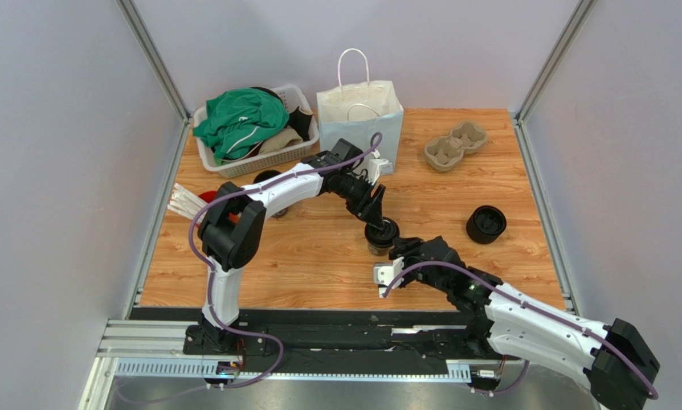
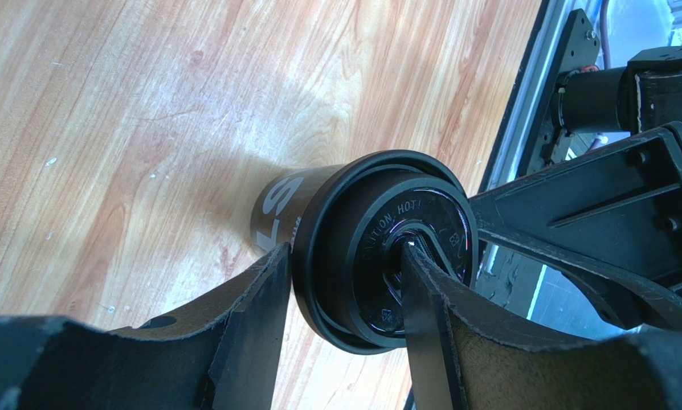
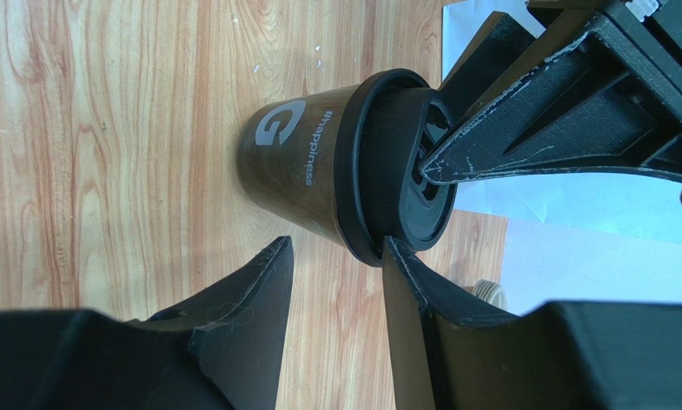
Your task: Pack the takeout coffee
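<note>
The takeout coffee, a brown paper cup with a black lid, stands upright on the wooden table near its middle. My left gripper reaches down onto it. In the left wrist view one finger rests against the lid's outer rim and the other sits on the lid top, pinching the lid. My right gripper is open beside the cup. In the right wrist view the cup lies just past the fingertips, and one fingertip is at the lid rim.
A white paper bag stands open at the back centre. A cardboard cup carrier lies to its right. A squat black round piece sits on the right. A basket of clothes is at the back left, with a red cup and white straws near it.
</note>
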You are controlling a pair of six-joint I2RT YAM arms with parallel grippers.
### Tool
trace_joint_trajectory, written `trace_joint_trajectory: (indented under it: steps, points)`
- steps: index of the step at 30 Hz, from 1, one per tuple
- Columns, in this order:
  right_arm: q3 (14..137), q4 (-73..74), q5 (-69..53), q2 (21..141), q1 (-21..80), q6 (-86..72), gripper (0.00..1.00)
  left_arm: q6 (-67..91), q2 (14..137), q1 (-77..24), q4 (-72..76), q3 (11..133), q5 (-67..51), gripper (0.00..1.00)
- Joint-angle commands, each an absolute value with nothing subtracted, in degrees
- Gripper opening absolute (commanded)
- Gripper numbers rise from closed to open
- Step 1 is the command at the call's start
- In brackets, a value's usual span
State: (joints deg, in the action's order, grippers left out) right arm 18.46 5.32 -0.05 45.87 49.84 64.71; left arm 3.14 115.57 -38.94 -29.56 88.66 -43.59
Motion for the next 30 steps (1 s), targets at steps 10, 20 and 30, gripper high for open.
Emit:
trace_joint_trajectory:
  steps: [10,20,30]
  points:
    - [18.72,6.77,-0.88,48.43,50.36,63.28,0.23,-1.32,118.3,-39.02,-31.9,87.71,-33.66,0.57]
    - [18.81,9.4,-1.58,51.76,50.27,63.37,0.22,-1.49,118.04,-39.11,-31.99,87.63,-33.57,0.57]
    - [18.37,11.95,-2.64,53.52,50.27,63.63,0.3,-1.49,118.39,-39.02,-31.99,87.8,-33.4,0.57]
